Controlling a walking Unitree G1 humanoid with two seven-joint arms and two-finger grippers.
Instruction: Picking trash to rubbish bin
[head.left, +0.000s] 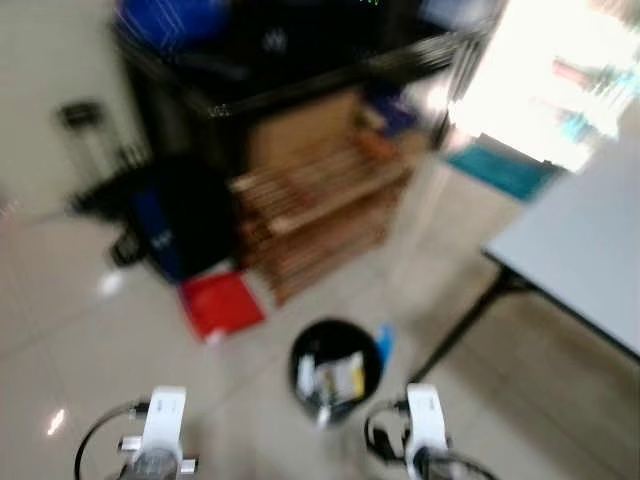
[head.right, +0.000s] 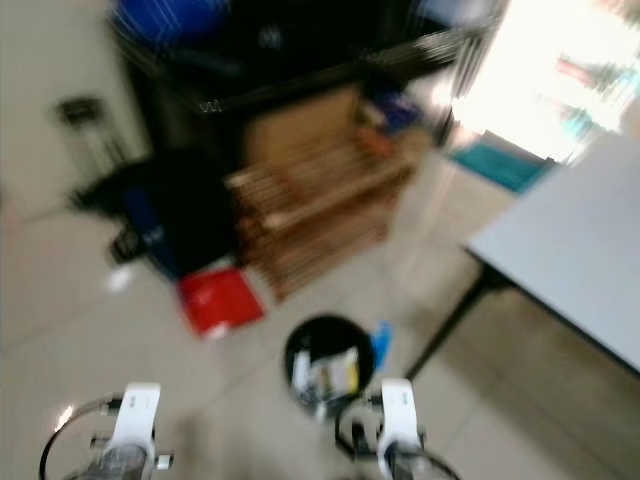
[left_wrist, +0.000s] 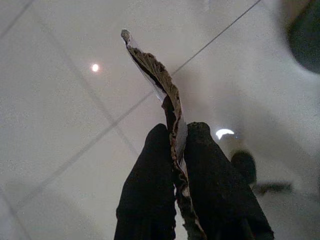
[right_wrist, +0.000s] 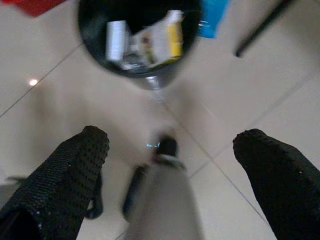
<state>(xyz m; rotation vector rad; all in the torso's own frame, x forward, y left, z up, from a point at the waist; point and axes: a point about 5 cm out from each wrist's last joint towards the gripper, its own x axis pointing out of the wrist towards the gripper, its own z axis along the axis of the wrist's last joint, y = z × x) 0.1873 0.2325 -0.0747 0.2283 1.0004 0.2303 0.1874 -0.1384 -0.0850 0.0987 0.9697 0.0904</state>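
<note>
A round black rubbish bin (head.left: 336, 366) stands on the tiled floor straight ahead, with white and yellow packaging inside (right_wrist: 145, 40). In the left wrist view my left gripper (left_wrist: 180, 150) is shut on a thin, crumpled brown strip of trash (left_wrist: 152, 72) that sticks up past the fingertips. My right gripper (right_wrist: 175, 150) is open, its fingers (right_wrist: 65, 175) spread wide above the floor just short of the bin. Both arms show at the bottom of the blurred eye views, the left (head.left: 163, 425) and the right (head.left: 424, 420).
A blue item (head.left: 385, 345) lies beside the bin and a red flat thing (head.left: 220, 303) on the floor to its left. Behind stand a wooden rack (head.left: 320, 200) and dark shelving. A grey table (head.left: 590, 250) with black legs is at the right.
</note>
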